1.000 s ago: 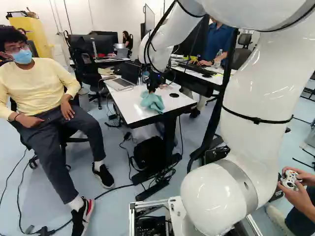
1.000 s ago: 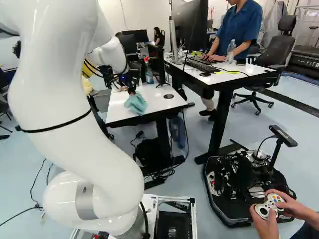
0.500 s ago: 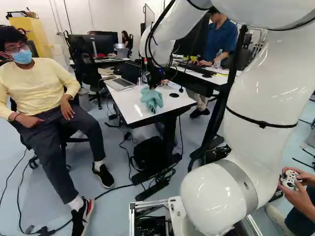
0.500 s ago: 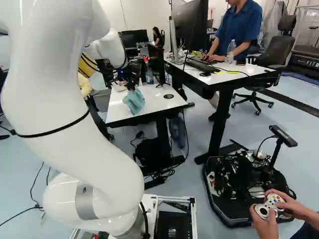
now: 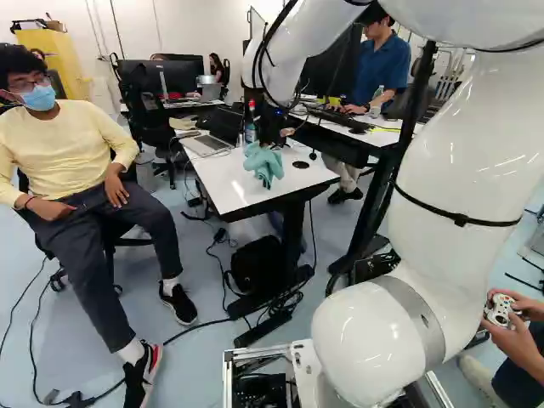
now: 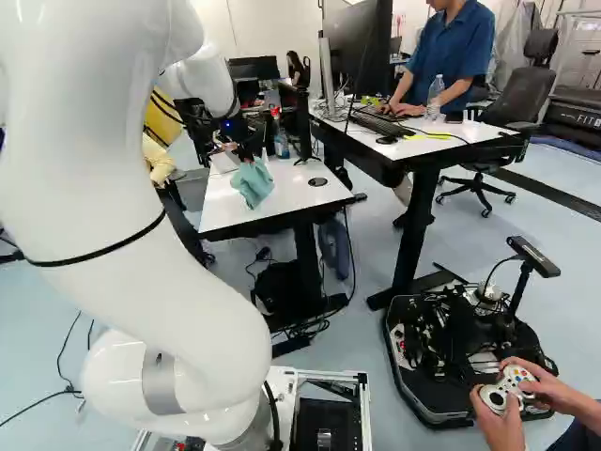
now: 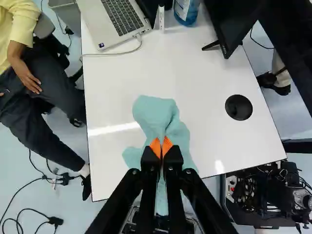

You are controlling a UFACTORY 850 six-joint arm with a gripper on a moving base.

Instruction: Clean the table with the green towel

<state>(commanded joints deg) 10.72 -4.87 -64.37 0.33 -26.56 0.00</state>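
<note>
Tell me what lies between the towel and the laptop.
A pale cable lies there, on the white tabletop, close beside the laptop; the wrist view shows it.

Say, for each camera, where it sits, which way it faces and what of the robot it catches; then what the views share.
Left base view: on the base, behind and left of the arm, looking ahead and slightly down; arm right of the middle, lowest joint at the foot.
Right base view: behind and right, facing likewise; arm left of the middle, same joint.
Wrist view: on the wrist, looking along the gripper down at the table; its fingers pinch the towel.
Shared by all three: table, towel, bottle.
</note>
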